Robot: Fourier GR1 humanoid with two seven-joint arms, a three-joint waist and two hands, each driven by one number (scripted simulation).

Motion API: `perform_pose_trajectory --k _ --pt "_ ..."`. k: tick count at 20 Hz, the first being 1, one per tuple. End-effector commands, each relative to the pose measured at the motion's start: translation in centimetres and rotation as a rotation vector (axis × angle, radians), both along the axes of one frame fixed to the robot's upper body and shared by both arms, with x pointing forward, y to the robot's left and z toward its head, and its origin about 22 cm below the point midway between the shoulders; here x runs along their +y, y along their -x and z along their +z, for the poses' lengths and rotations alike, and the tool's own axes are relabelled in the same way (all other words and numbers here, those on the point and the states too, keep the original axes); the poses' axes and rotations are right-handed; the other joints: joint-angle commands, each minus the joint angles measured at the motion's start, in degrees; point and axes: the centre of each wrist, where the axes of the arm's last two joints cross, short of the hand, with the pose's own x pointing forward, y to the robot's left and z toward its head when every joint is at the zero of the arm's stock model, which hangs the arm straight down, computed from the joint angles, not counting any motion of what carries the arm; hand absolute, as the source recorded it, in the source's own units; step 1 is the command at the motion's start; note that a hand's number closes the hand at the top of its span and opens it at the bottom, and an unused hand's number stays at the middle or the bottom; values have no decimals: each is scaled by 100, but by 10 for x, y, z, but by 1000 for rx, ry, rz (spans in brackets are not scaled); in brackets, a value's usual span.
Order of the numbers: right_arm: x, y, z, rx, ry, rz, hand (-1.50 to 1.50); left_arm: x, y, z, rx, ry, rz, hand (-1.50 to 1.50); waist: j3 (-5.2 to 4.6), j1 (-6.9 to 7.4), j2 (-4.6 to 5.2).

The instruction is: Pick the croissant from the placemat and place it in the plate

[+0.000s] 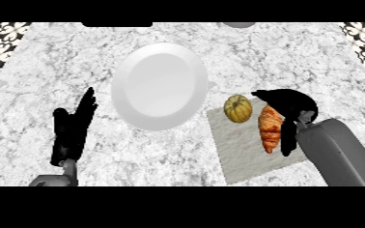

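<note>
Two black hands show: the right hand [291, 107] curls around a croissant [270, 128] on the placemat [246, 149] beside a small pumpkin [238, 108], the left hand [71, 130] rests open beside the white plate [160, 85].

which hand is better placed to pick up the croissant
The right hand: it is already at the croissant on the placemat. The left hand rests open far left, beyond the plate.
</note>
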Motion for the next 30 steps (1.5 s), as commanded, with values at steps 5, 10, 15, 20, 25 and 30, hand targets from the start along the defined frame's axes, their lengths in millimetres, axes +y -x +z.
perform_pose_trajectory --k 5,10,15,20,25,30 --pt "-1 -7 -17 5 20 4 -150 -13 -6 0 5 -7 -13 0 0 3 0" --pt "10 -18 -27 13 61 71 150 -3 4 -14 -2 14 -18 0 0 38 7" --pt "-5 -1 -29 -62 18 117 150 10 11 -3 27 7 -26 0 0 11 -4" --pt "-18 -1 -22 -166 51 107 150 -8 -1 1 -2 -8 6 0 0 -10 -4" --pt "161 23 -8 -311 -283 277 150 -11 -5 -5 -1 4 -55 0 8 351 22" --pt "205 46 15 -536 -433 325 150 -32 -18 2 -14 15 -119 0 12 620 54"
